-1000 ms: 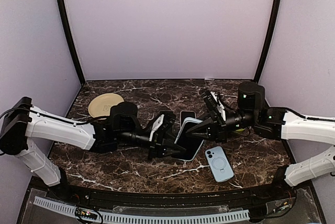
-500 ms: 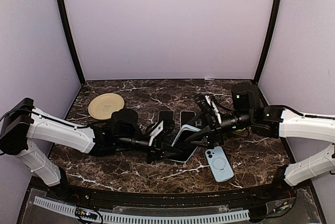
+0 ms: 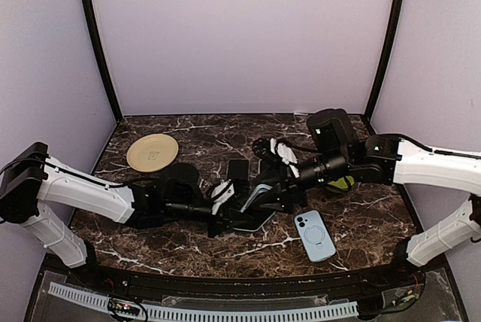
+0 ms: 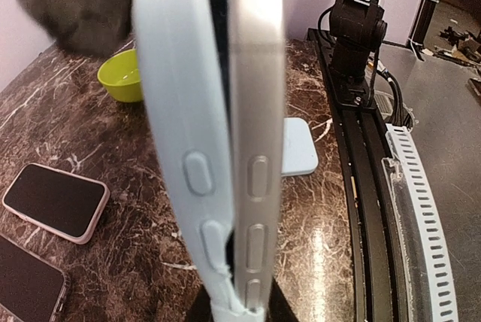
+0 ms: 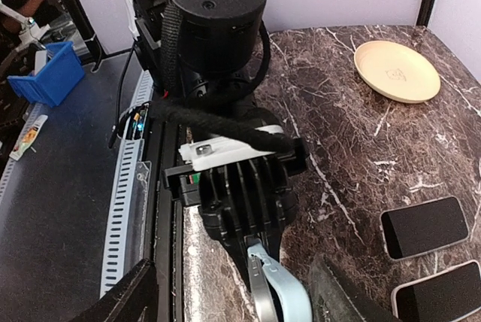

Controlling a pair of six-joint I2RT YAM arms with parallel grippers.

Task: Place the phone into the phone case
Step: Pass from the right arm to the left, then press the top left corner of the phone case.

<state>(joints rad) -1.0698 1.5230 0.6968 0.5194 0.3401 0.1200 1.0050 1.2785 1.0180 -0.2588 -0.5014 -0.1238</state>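
Silver-edged rigid phone [image 4: 255,111] partly seated in pale blue soft phone case [image 4: 176,111]. Pair held at centre of top view, low over dark marble table [image 3: 188,243]. In left wrist view, upper end gapes and lower end appears nested.

Left tool [image 3: 234,205] clamped on lower end of both. Right tool [image 3: 272,186] spread wide, fingers either side, no contact seen.

We judge phone stiff, smooth-edged, glass-faced, fragile. Case pliable, lip should stretch. We recommend pinching across flat faces near gaping end, clear of side buttons.
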